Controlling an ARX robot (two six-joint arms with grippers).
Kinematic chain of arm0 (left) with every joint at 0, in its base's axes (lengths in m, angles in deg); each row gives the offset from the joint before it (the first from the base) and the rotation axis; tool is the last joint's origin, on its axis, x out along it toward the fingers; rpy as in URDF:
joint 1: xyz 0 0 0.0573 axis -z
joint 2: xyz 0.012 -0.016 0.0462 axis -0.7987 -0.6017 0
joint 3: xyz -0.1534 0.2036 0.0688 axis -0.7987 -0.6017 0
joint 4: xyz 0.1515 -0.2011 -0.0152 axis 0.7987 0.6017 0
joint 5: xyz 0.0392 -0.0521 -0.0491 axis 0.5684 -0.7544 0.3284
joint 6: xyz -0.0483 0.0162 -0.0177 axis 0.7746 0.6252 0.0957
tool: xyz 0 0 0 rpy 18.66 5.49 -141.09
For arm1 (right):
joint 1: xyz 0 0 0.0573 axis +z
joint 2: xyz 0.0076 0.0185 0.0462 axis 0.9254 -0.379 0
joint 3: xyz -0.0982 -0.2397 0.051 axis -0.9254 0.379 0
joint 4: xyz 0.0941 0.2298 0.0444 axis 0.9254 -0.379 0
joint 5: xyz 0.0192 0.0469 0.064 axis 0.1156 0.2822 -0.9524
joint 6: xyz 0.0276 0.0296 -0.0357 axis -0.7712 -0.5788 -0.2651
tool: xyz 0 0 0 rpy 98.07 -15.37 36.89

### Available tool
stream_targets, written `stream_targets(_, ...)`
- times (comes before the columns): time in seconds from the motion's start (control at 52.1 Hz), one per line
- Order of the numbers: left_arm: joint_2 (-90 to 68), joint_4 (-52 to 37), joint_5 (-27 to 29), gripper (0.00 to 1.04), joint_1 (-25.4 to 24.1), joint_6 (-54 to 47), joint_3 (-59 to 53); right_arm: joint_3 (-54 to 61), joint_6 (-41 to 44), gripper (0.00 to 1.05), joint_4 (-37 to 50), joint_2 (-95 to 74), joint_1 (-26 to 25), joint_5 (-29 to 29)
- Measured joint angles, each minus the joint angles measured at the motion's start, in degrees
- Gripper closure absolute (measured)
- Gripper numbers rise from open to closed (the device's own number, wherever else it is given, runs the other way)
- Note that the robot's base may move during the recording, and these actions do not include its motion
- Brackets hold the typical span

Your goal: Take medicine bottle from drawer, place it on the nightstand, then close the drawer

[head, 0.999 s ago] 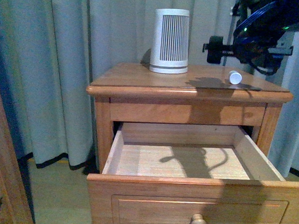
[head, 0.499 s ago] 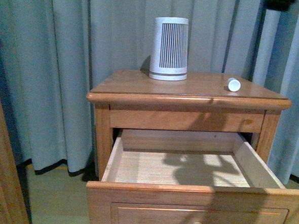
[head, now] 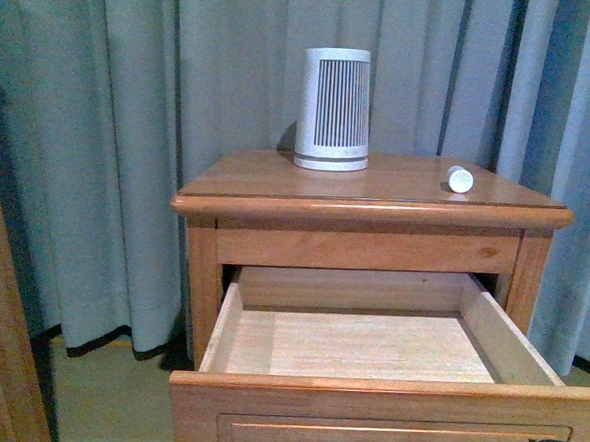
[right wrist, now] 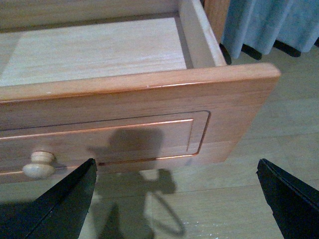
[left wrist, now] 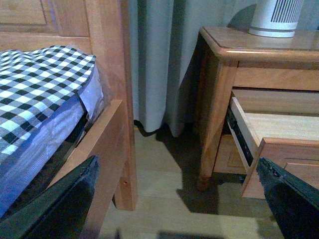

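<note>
Two of three steps look done: the medicine bottle (head: 460, 179) lies on its side on the nightstand (head: 278, 175), above and beyond the right gripper (right wrist: 177, 199), near a ribbed cylinder (head: 334, 108). The drawer (right wrist: 149, 117) stands open and empty, its front just ahead of the right gripper's wide-spread fingers. The left gripper (left wrist: 179, 199), equally wide, hangs off beside the bed (left wrist: 40, 89). Closing remains.
</note>
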State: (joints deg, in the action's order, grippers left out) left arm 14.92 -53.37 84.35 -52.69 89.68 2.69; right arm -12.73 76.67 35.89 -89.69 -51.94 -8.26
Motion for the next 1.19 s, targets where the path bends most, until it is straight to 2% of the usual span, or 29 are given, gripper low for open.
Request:
stream_targets(0.134,0.0,0.0,0.0,0.07,-0.02,0.0,0.0,-6.29,1.42,0.07,2.95,-8.96,-0.66,-0.33)
stream_targets(0.307,0.0,0.0,0.0,0.07,0.0,0.0,0.0,-15.56,2.75,0.07,0.87,-16.66,-1.68,-1.68)
stream_targets(0.845,0.0,0.0,0.0,0.07,0.0,0.0,0.0,-60.63,7.98,0.07,-20.41,-36.89,-7.48,-2.29)
stream_targets(0.98,0.0,0.0,0.0,0.07,-0.02,0.0,0.0,-65.48,9.81,0.07,-24.46,-38.32,-8.07,-3.41)
stream_targets(1.191,0.0,0.0,0.0,0.07,0.0,0.0,0.0,-65.13,9.31,0.07,-24.7,-37.81,-8.13,-3.98)
